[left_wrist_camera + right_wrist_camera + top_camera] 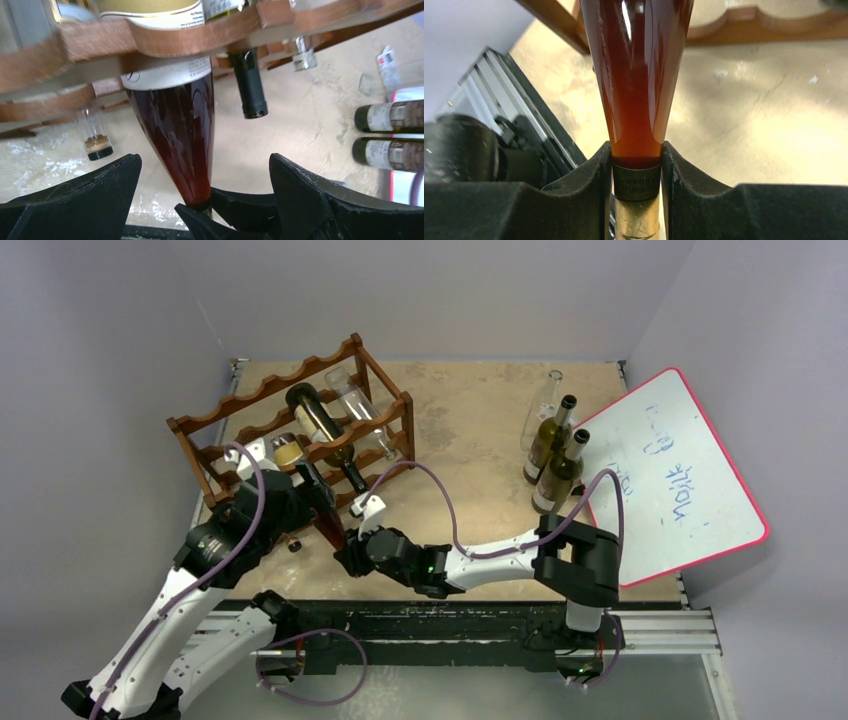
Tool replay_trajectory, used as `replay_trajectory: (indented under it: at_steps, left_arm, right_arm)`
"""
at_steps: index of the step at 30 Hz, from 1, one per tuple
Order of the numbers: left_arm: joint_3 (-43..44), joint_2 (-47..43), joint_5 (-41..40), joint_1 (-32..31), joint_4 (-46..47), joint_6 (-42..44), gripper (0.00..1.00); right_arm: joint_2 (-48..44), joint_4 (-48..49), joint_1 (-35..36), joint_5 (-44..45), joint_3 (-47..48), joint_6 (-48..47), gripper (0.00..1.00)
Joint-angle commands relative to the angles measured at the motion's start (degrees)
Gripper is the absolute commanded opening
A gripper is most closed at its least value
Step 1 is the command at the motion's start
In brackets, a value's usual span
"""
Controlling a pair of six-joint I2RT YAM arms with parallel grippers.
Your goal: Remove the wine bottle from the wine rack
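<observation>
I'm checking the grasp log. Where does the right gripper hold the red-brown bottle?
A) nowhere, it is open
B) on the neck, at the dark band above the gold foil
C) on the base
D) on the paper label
B: in the right wrist view the right gripper has a finger pressed on each side of the wine bottle at the dark band just above the gold foil.

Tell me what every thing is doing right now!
Reddish wine bottle: body in the rack, neck gripped.
Right gripper: shut on that neck.
Left gripper: open, astride the bottle.
Wine rack: upright, other bottles lying in it.
Two dark bottles: standing upright.
Clear bottle: standing upright.
</observation>
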Motion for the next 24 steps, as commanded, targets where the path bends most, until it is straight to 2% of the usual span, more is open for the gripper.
replay_trajectory:
  at_steps: [1, 7, 13, 19, 24]
  left_arm:
    - [-4.76, 0.97, 3.69, 0.17, 6.53, -3.79, 1.0]
    - [-9.9, 1.38, 0.86, 0.17, 13.3, -2.88, 0.99]
    - [-13.75, 1.79, 0.29, 0.17, 17.26, -1.39, 0.92]
    - [-16.17, 0.02, -2.18, 0.17, 18.28, -1.72, 1.0]
    - [-18.76, -2.86, -5.04, 0.17, 19.99, -3.3, 1.0]
  right_arm:
    - [-0.96, -1.78, 0.24, 2.28, -0.85, -1.2, 0.0]
    - [-2.21, 0.1, 0.11, 5.54, 0.32, -3.1, 0.0]
    - [1.03, 2.49, 0.15, 7.06, 0.4, -5.91, 0.0]
    - [0.12, 1.01, 0.17, 7.73, 1.93, -5.84, 0.0]
    - [-1.07, -0.32, 0.17, 7.72, 3.51, -5.92, 0.0]
